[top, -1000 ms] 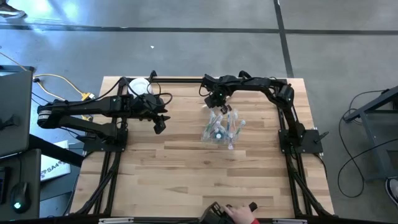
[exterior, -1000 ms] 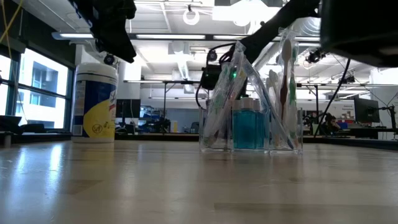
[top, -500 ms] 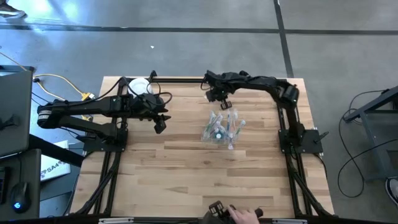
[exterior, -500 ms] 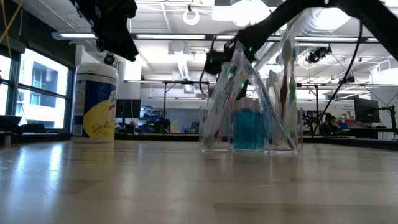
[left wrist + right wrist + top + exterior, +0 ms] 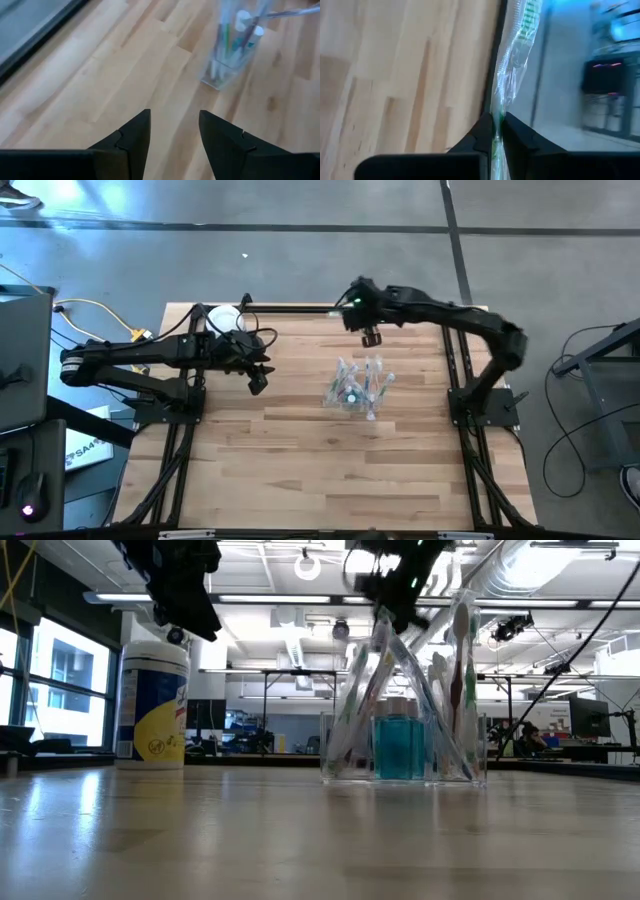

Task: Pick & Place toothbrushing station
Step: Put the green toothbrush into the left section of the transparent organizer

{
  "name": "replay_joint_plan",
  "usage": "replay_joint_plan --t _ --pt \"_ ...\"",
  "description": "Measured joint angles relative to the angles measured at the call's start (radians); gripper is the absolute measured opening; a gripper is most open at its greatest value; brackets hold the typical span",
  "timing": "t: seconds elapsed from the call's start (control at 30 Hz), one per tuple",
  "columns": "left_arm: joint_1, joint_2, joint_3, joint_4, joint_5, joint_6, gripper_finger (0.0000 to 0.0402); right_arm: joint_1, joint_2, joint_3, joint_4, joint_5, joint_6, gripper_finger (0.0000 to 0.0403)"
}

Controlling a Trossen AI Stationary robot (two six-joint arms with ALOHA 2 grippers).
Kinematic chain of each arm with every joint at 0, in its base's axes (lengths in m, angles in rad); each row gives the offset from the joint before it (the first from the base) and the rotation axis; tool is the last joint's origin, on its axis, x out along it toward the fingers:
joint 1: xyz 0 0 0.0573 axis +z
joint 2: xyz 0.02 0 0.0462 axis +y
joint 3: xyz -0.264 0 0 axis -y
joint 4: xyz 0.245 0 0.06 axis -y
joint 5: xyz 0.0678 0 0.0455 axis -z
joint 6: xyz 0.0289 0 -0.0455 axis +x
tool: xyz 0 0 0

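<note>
Right end effector (image 5: 370,337) is up over the far-centre of the wooden counter (image 5: 300,470). In its wrist view its fingers are pressed together on a thin clear-wrapped strip with green inside (image 5: 512,45), likely a packaged toothbrush, though I can't confirm that.

The toothbrushing station, a small boxy see-through plastic holder (image 5: 355,388), stands upright on the counter right of centre. It holds a blue-filled bottle (image 5: 400,745) and several toothbrushes leaning out of it at angles. Nothing is gripping the holder itself.

Key relation: the station lies just on the near side of the right end effector and lower, not touching it. In the low view its broad face is square to the camera, so the long axis runs roughly left-right. From above it looks slightly skewed.

Left end effector (image 5: 257,380) hovers left of centre with its fingers apart and empty. The station (image 5: 232,45) is ahead of it and well apart to the right, so the right arm is clearly nearer.

White cylindrical tub with yellow label (image 5: 152,705) sits at the far left of the counter, well apart from the station. The label print is too small to read. A white box (image 5: 85,448) off the counter's left side shows partial lettering, maybe "SAM"; the rest is cut off. No writing is legible on the station contents.
</note>
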Motion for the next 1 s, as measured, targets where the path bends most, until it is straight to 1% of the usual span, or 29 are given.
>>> replay_joint_plan --t 0.13,0.23,0.3,0.43,0.57,0.63,0.73,0.8,0.9,1.0 --pt "0.0 0.012 0.001 -0.003 0.034 -0.018 0.0165 0.034 -0.143 0.001 -0.008 0.023 0.05 0.002" --pt "-0.001 0.025 0.001 0.03 0.034 -0.016 0.0165 0.064 -0.239 0.002 -0.028 -0.004 0.103 0.002" --pt "0.0 0.029 -0.002 0.074 0.032 0.017 0.0165 0.084 -0.298 0.002 -0.046 -0.069 0.149 0.002" --pt "0.0 0.039 0.001 0.253 0.033 0.156 0.0165 0.135 -0.39 -0.022 -0.043 -0.267 0.21 0.002" --pt "0.0 0.053 0.002 0.425 0.035 0.273 0.0165 0.197 -0.422 -0.064 0.027 -0.443 0.231 0.002" --pt "0.0 0.069 0.0 0.49 0.069 0.326 0.0165 0.227 -0.422 -0.079 0.08 -0.51 0.251 0.002" --pt "0.0 0.112 0.0 0.62 0.156 0.368 0.0165 0.262 -0.422 -0.102 0.173 -0.588 0.272 0.002" --pt "-0.001 0.151 0.0 0.701 0.226 0.406 0.0165 0.293 -0.411 -0.114 0.231 -0.605 0.311 0.002" --pt "-0.018 0.213 0.0 0.822 0.313 0.472 0.0165 0.347 -0.408 -0.121 0.245 -0.566 0.353 0.002" --pt "-0.036 0.249 -0.001 0.927 0.328 0.494 0.0165 0.405 -0.409 -0.122 0.245 -0.493 0.38 0.002"
